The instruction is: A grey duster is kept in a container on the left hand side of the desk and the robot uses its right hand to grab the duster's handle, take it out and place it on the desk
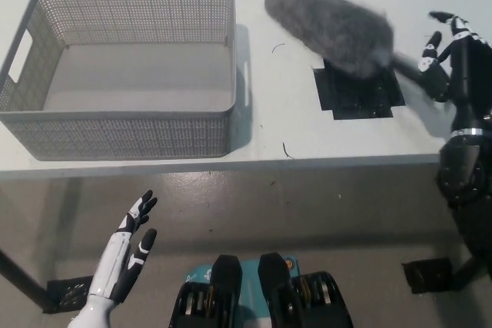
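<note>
duster (pixel 330 24) is lying on the desk (pixel 284 105) just right of the basket (pixel 123 67), its grey fluffy head partly covering a black patch (pixel 357 97). right hand (pixel 446 55) is hovering right of the patch, at the handle end, fingers half curled and gripping the handle. left hand (pixel 123 255) is resting below the basket, off the desk edge, fingers apart.

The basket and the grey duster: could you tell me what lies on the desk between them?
In the head view, only bare white desk with a few tiny dark specks separates the basket from the grey duster.
</note>
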